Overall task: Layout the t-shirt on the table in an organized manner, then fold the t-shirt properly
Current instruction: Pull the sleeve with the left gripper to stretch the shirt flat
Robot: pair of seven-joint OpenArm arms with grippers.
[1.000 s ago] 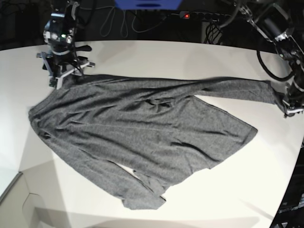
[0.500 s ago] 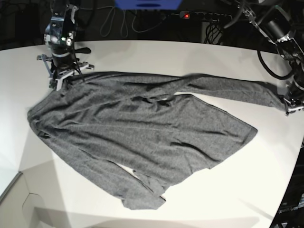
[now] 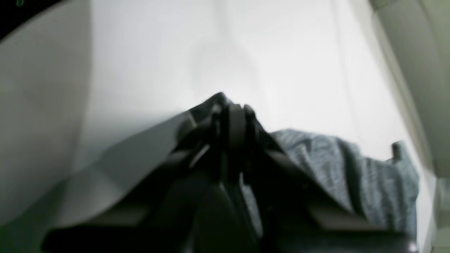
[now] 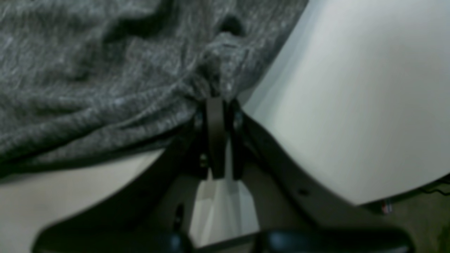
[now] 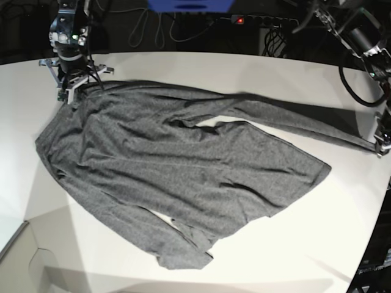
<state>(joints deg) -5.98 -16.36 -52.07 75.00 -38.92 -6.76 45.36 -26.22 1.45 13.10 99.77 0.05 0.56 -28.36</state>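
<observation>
**Both grippers clamped on t-shirt**

Right gripper [image 4: 216, 105] pinches a bunched fold of the t-shirt [image 5: 177, 165], cloth trailing ahead and to its side. Left gripper [image 3: 230, 109] grips the sleeve end (view blurred). Garment spread on the desk [image 5: 256, 73].

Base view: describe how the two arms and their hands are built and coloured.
Both arms are black with silver-grey metal parts. The right hand sits under a dark round housing with small green lights and pale spread brackets. The left hand is mostly black; looping black cables run along its arm. In the wrist views the fingers look dark and narrow.
</observation>
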